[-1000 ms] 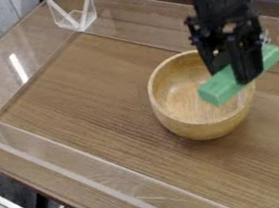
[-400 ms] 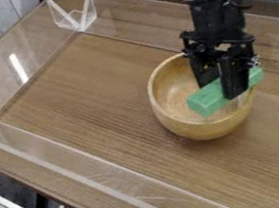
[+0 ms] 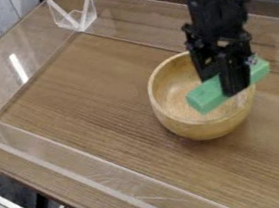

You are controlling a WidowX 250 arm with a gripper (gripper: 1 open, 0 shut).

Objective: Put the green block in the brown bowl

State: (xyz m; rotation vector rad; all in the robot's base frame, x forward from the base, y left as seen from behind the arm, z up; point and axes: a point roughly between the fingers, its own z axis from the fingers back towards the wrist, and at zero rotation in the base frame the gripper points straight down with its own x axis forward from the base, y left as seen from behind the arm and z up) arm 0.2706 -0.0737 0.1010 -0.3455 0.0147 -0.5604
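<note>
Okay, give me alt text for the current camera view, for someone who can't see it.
A black robot claw holds a bright green rectangular block over a round light-brown wooden bowl on a brown wooden table. A small clear angular object sits toward the upper left.

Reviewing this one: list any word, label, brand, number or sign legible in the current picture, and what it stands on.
No text can be read.
The green block: no lettering or number shows on it.
The brown bowl: no label or sign shows.
The arm's dark gripper: too small and blurred to tell whether it carries any marking.
</note>
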